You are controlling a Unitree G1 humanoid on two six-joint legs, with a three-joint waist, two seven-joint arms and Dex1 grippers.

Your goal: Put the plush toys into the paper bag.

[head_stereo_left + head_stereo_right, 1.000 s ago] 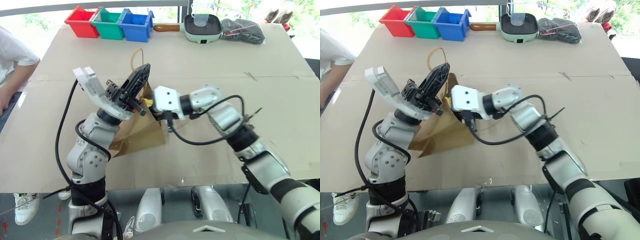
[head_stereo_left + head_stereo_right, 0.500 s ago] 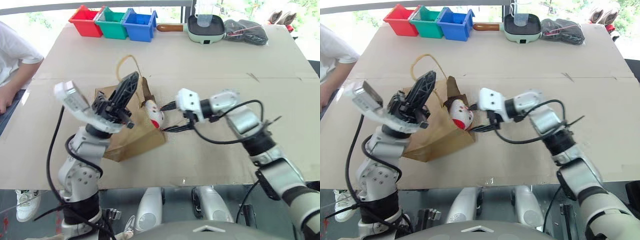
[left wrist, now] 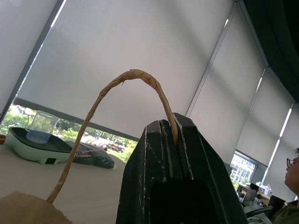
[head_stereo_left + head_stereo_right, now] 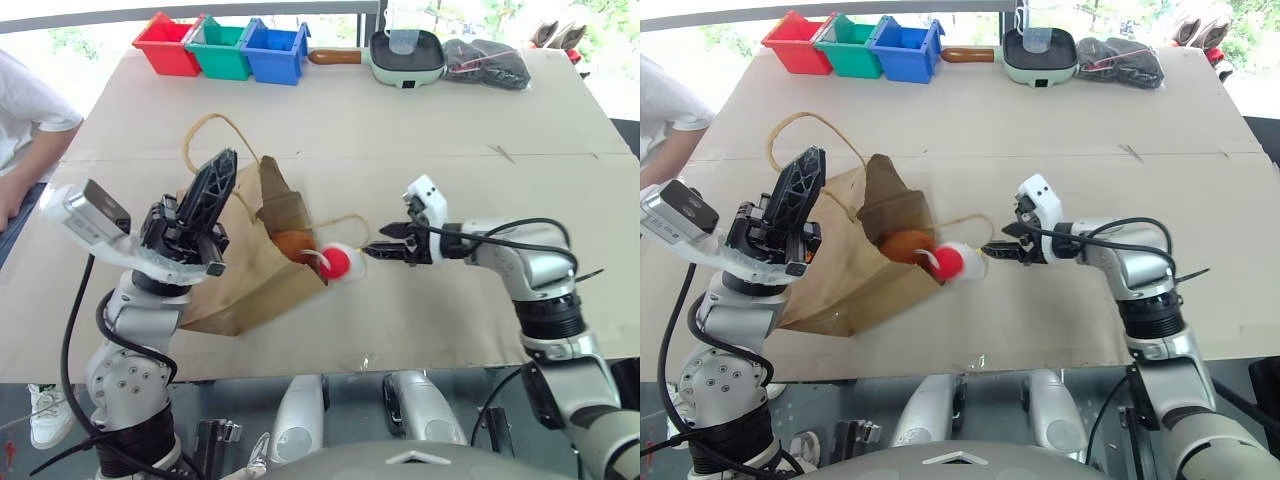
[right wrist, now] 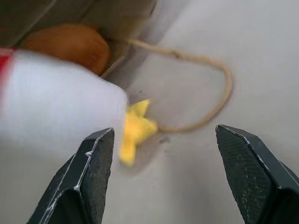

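Now, red-and-white toy (image 4: 338, 262) just before spread right claw (image 4: 372, 251) (empty), left claw (image 4: 205, 222) pinching bag handle (image 3: 122, 87)

A wide table covered in tan cardboard sheets (image 4: 400, 120) fills the room's middle, its seams showing as faint lines across the top. Along its far edge stand a red bin (image 4: 166, 44), a green bin (image 4: 220, 48) and a blue bin (image 4: 272, 50), then a pale green electric pan (image 4: 405, 55) and a dark bundle of cloth (image 4: 485, 62). Bright daylight comes through tall windows with pale roller blinds (image 3: 140, 42), and a person in a white shirt (image 4: 25, 110) sits at the table's side
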